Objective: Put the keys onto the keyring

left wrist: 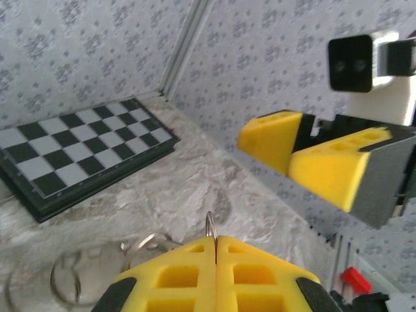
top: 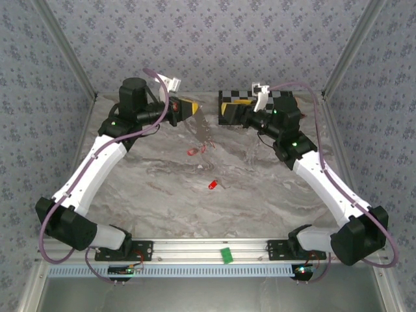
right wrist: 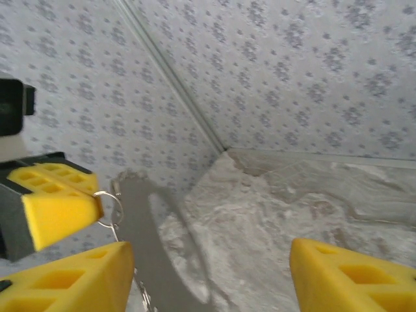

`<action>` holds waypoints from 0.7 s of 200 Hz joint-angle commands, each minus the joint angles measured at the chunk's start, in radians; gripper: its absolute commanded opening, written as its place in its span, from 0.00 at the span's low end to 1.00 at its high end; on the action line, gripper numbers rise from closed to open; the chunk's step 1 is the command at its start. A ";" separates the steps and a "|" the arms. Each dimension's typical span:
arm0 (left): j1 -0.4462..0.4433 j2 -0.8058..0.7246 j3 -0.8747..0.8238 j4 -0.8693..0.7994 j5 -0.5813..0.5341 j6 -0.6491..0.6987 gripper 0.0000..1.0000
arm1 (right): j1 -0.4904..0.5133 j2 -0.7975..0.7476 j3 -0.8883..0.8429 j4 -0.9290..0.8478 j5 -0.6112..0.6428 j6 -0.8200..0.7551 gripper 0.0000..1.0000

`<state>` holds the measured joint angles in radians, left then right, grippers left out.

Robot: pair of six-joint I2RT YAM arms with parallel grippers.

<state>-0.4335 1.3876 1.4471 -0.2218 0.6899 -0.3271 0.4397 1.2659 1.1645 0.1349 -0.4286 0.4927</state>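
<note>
Nearest the arm bases, a green block (top: 225,255) sits on the rail. Further out, a red key (top: 212,185) lies loose on the counter (top: 273,195), while the red keys (top: 193,151) beyond it hang from the keyring. At the far end, the left hand (left wrist: 216,244) is pressed together, pinching the keyring (left wrist: 210,226) upright at its tips. The right hand (right wrist: 211,260) faces it, spread and empty. Keys already look threaded, so I judge the next move is for the right hand to come in and grip at the ring.

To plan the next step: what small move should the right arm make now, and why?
Probably move the right gripper, at its present height, toward the keyring: its fingers stand open and empty, while the left gripper is shut on the keyring, held up and ready.
</note>
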 commanded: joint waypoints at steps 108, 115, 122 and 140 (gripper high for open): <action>0.009 -0.006 0.037 0.190 0.204 -0.161 0.00 | -0.012 0.069 0.088 0.259 -0.272 0.189 0.35; 0.011 -0.007 0.035 0.188 0.205 -0.162 0.00 | -0.012 0.077 0.097 0.269 -0.291 0.201 0.33; 0.010 -0.010 0.032 0.187 0.200 -0.163 0.00 | -0.012 0.085 0.102 0.279 -0.304 0.211 0.32; 0.012 -0.020 0.021 0.188 0.191 -0.168 0.00 | -0.009 0.099 0.109 0.292 -0.330 0.230 0.29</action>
<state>-0.4316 1.3895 1.4471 -0.0776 0.8536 -0.4782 0.4328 1.3518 1.2316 0.3531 -0.6773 0.6613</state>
